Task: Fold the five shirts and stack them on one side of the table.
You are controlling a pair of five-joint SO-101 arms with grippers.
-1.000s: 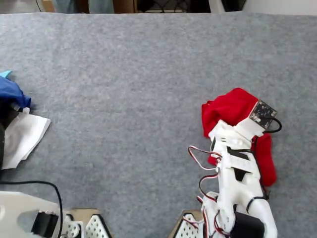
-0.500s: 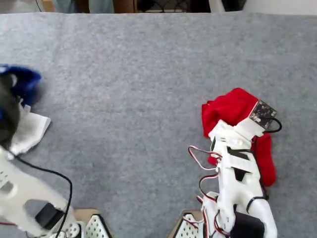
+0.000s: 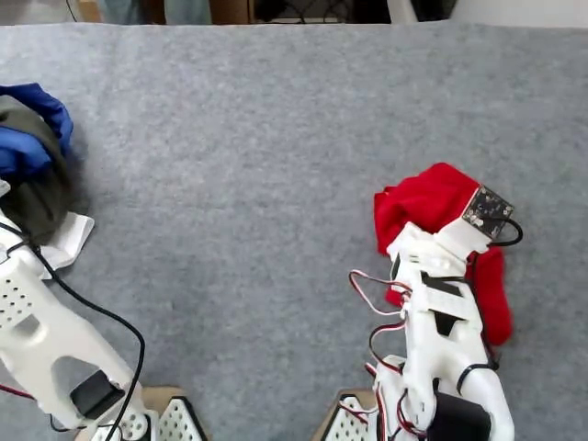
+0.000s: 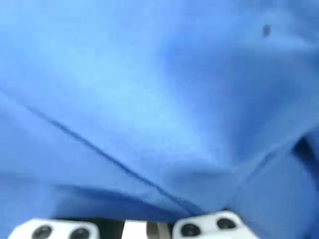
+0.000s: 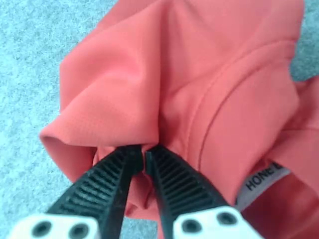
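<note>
On the counter's (image 3: 230, 138) right side, the red shirt (image 3: 430, 204) was shown crumpled from above, a fold seen clamped in the right end effector (image 5: 144, 152) by its wrist view; the grip of the left end effector (image 3: 32, 188) was hidden by the blue shirt (image 3: 28, 129).

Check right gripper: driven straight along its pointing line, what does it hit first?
The red shirt: the right gripper points straight into a bunched fold, its jaws nearly closed with cloth apparently pinched at the tips. Behind the cloth lies probably the gray table cover; depth is unclear.
</note>
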